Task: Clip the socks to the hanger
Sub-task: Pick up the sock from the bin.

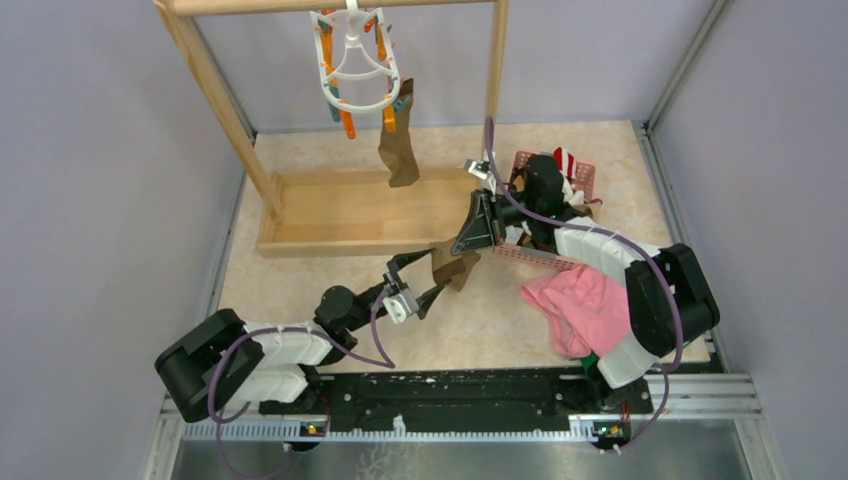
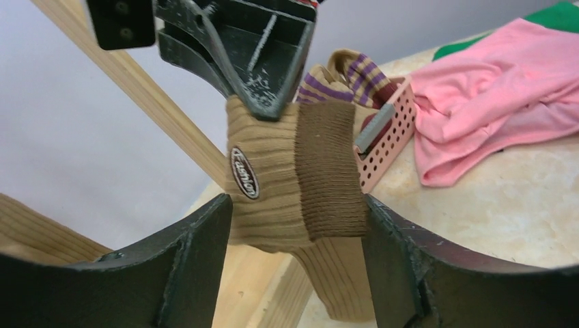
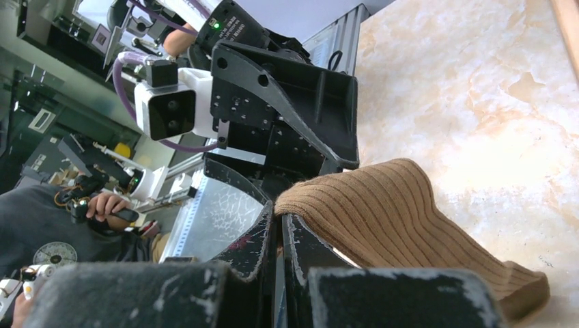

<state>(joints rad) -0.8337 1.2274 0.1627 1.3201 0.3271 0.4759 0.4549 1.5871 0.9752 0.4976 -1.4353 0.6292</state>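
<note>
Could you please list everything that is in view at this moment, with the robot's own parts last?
tan sock: one, tan ribbed with a darker brown band, held up over the table between the two grippers
brown sock: one, brown, hanging clipped to the hanger
hanger: one, white ring with orange and teal clips, hooked on the rack's top bar
wooden rack: one, light wood, far left
basket: one, pink, far right
striped sock: one, purple-striped, in the basket; others there too hidden to count
pink cloth: one, near right
green cloth: one, beside the pink cloth
left gripper: open, fingers flanking the tan sock
right gripper: shut on the tan sock
</note>
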